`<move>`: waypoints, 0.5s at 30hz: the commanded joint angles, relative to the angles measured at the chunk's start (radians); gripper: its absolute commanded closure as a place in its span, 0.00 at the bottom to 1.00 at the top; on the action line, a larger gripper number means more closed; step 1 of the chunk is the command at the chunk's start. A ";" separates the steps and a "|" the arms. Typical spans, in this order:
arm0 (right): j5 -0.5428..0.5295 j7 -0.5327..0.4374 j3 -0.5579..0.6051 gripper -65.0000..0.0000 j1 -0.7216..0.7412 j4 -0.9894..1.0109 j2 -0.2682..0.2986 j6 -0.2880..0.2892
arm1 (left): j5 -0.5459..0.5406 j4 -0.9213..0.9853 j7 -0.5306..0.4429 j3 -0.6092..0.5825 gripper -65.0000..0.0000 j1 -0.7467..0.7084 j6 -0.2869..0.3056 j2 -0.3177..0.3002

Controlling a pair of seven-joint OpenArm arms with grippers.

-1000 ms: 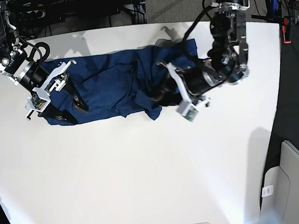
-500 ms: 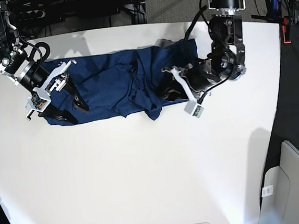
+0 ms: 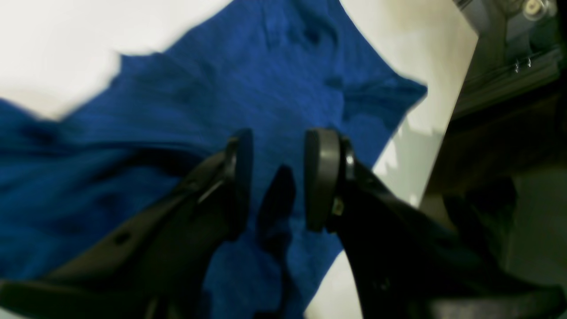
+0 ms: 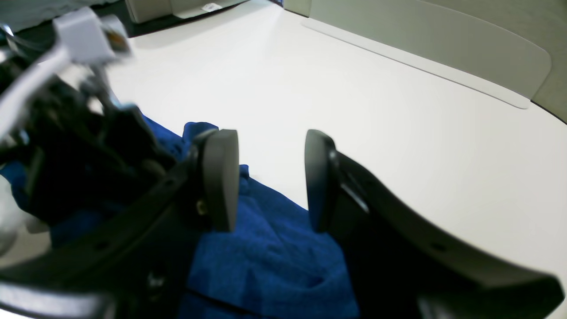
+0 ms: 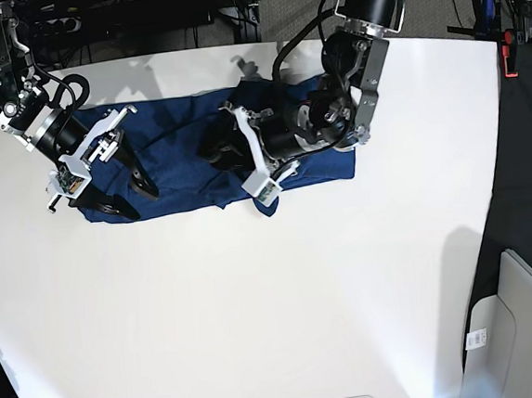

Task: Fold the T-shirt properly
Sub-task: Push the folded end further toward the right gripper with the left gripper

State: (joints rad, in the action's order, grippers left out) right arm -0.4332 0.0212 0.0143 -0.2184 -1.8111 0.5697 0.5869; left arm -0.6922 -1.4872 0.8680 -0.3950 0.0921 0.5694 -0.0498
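Stretching left to right along the far counter (image 5: 259, 330), the T-shirt (image 5: 182, 141) lies under both our hands, left hand (image 3: 277, 177) and right hand (image 4: 270, 177) open, empty.

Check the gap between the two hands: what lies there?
In the base view, only rumpled T-shirt spans the stretch between the right hand and the left hand; nothing else lies there.

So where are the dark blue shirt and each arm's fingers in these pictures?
Dark navy-blue knit T-shirt (image 5: 172, 142): base view, its flat middle.
Left gripper (image 3: 277, 181): left wrist view, gap between its black fingers.
Right gripper (image 4: 270, 179): right wrist view, gap between its black fingers.
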 commanded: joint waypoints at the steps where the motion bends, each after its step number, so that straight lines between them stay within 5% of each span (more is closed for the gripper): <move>1: -0.019 -0.034 -0.010 0.62 0.009 -0.020 0.019 0.002 | -0.022 -0.023 -0.028 0.014 0.70 0.025 0.008 0.000; 12: -0.019 -0.027 -0.012 0.62 -0.013 -0.019 0.045 0.000 | -0.025 -0.286 -0.013 0.287 0.70 -0.078 0.008 -0.200; 15: -0.020 0.079 -0.040 0.62 -0.017 -0.022 0.060 0.000 | -0.025 -0.280 -0.013 0.357 0.70 -0.128 0.008 -0.221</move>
State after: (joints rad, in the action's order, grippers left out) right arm -0.4343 0.1482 -0.0116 -0.2466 -1.8130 0.6128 0.5949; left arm -0.6987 -1.7504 0.8856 -0.0406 -0.0547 0.5728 -0.2642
